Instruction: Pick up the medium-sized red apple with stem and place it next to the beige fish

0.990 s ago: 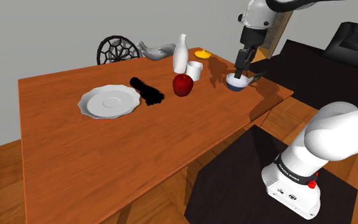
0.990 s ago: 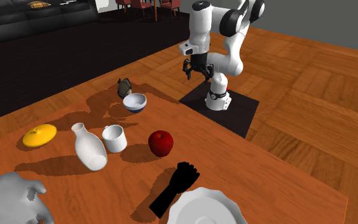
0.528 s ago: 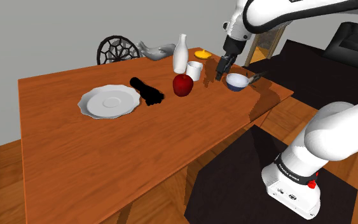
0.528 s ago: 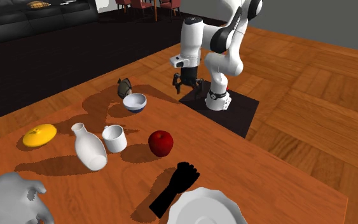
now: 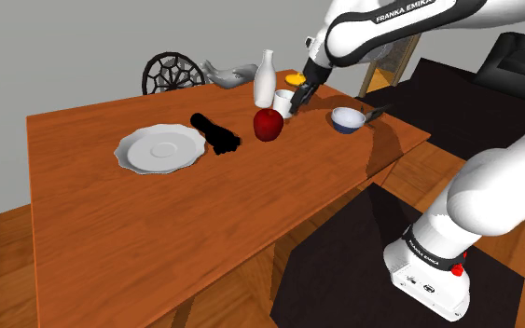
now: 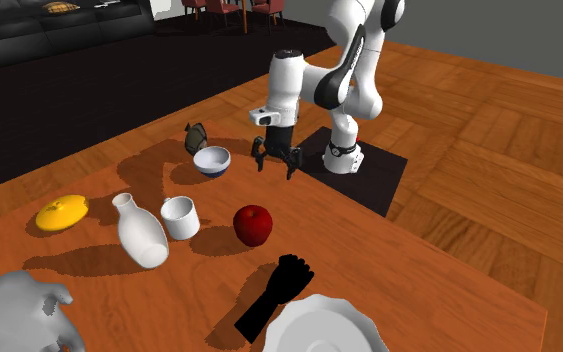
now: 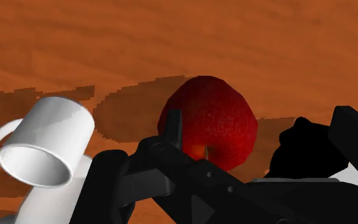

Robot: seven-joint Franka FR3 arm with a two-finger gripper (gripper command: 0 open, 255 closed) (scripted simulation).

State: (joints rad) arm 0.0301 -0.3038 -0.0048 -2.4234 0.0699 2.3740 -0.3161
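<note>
My hand (image 5: 299, 96) (image 6: 276, 163) (image 7: 263, 127) hangs in the air above the wooden surface (image 5: 120, 224) (image 6: 439, 270) (image 7: 171, 38) with its two fingers spread apart and nothing between them. The apple (image 5: 268, 123) (image 6: 253, 225) (image 7: 209, 121) sits below and beyond my fingertips, untouched. It is a round, deep red fruit with a finely mottled skin that goes darker, almost maroon, on its shaded side, and in the second exterior view I see a small dark dimple at its crown. In the wrist view a thin yellowish streak shows low on its near face (whether that is the stem I cannot tell). It rests upright on the surface just beside the white mug (image 5: 283, 104) (image 6: 179, 217) (image 7: 44, 146), between that mug and a black hand-shaped thing (image 5: 215, 135) (image 6: 274, 293) (image 7: 304, 149) lying flat. A tall white bottle (image 5: 266, 79) (image 6: 139, 232) stands on the mug's other side. The fish (image 5: 374, 116) (image 6: 195, 137), which looks dark grey-brown here, lies well apart from the apple at the surface's edge, with a white bowl (image 5: 348, 119) (image 6: 212, 161) just beside it on the side nearer the apple. A white plate (image 5: 160, 149) (image 6: 319, 330) sits past the black thing.
</note>
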